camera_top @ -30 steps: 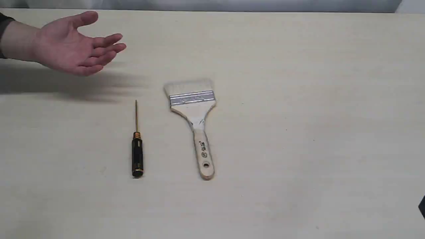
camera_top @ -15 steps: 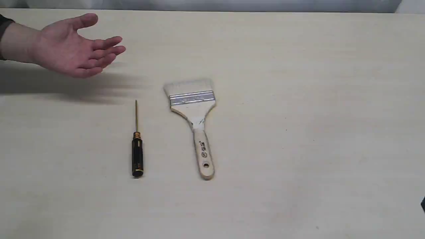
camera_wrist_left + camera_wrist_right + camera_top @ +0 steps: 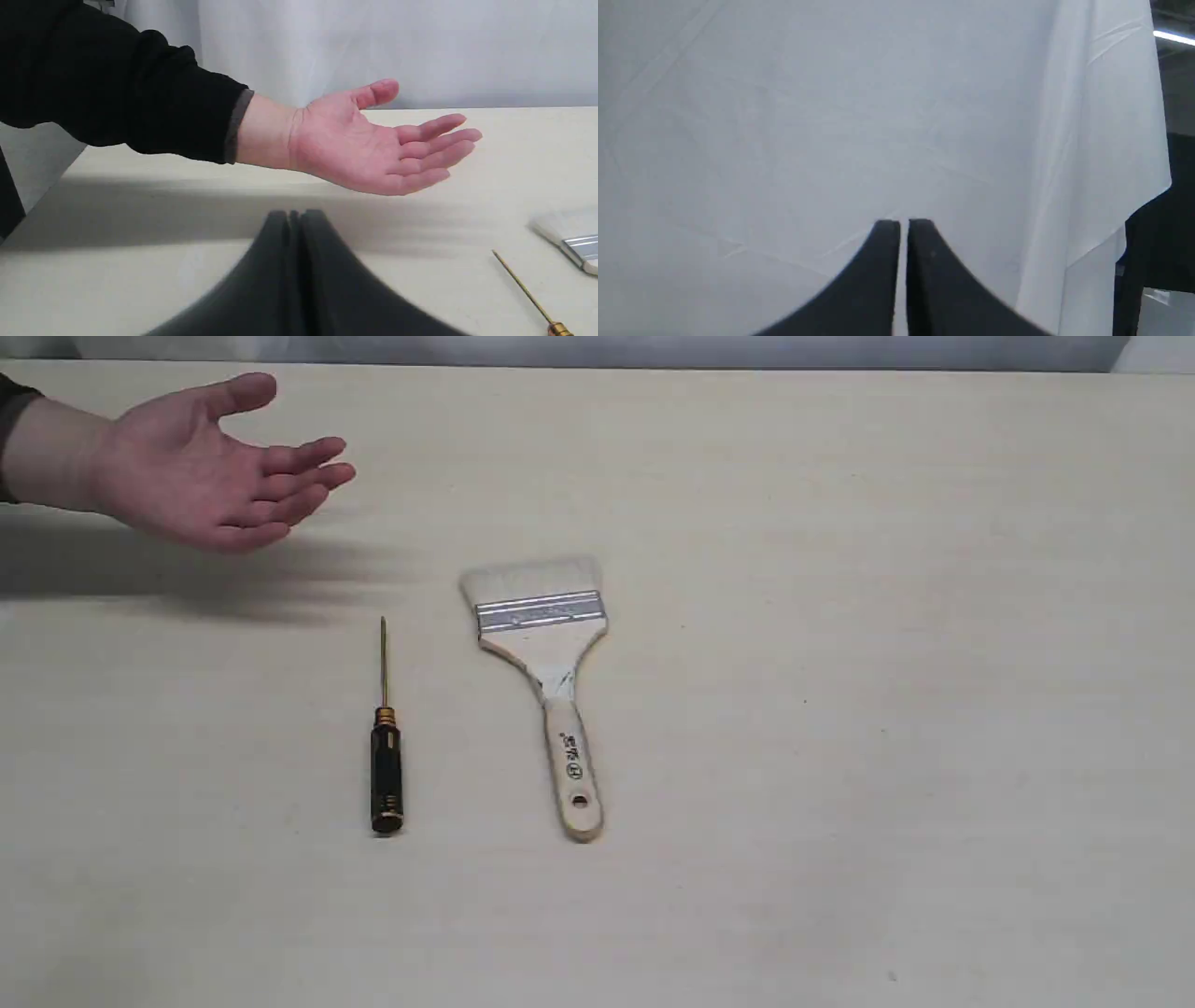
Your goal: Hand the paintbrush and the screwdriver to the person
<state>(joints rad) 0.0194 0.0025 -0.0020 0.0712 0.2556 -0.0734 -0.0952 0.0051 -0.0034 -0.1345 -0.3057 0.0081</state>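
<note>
The paintbrush [image 3: 546, 658] lies flat at the table's middle, pale bristles toward the far side, wooden handle toward the front. Left of it lies the screwdriver [image 3: 385, 747], black handle toward the front, gold shaft pointing away. The person's open hand [image 3: 201, 471] hovers palm-up over the far left of the table. In the left wrist view my left gripper [image 3: 294, 217] is shut and empty, with the person's hand [image 3: 373, 144] ahead of it, and the screwdriver shaft [image 3: 523, 289] and brush bristles [image 3: 565, 228] to one side. My right gripper [image 3: 903, 224] is shut on nothing, facing a white curtain.
The pale table [image 3: 887, 616] stretches wide to the right of the brush. A white curtain [image 3: 831, 116] hangs behind the table. Neither arm appears in the exterior view.
A dark piece of the right arm at the exterior view's lower right edge has slid out of sight. The person's hand shifted only slightly. Both tools lie still.
</note>
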